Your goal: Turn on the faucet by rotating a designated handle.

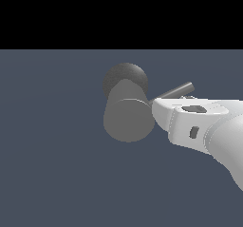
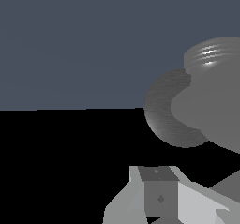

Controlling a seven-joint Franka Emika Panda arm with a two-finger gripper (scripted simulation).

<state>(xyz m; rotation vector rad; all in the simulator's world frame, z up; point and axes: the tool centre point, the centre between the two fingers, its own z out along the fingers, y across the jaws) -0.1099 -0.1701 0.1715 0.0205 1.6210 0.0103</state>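
Note:
The faucet (image 1: 127,119) is a stout grey cylinder with its flat round end facing the exterior camera and a darker rounded base (image 1: 126,78) behind it. The handle (image 1: 176,91), a thin grey rod, sticks out of the cylinder toward the exterior view's right. My white gripper (image 1: 157,108) comes in from the exterior view's right, its tip beside the cylinder and just under the handle's inner end. Its fingers are not separately visible there. In the wrist view the faucet (image 2: 211,106) fills the side close ahead of the gripper (image 2: 159,192), and the handle is partly hidden.
A flat blue-grey floor (image 1: 57,164) spreads all around the faucet. Black background lies above the horizon. My white forearm (image 1: 228,145) occupies the exterior view's lower right.

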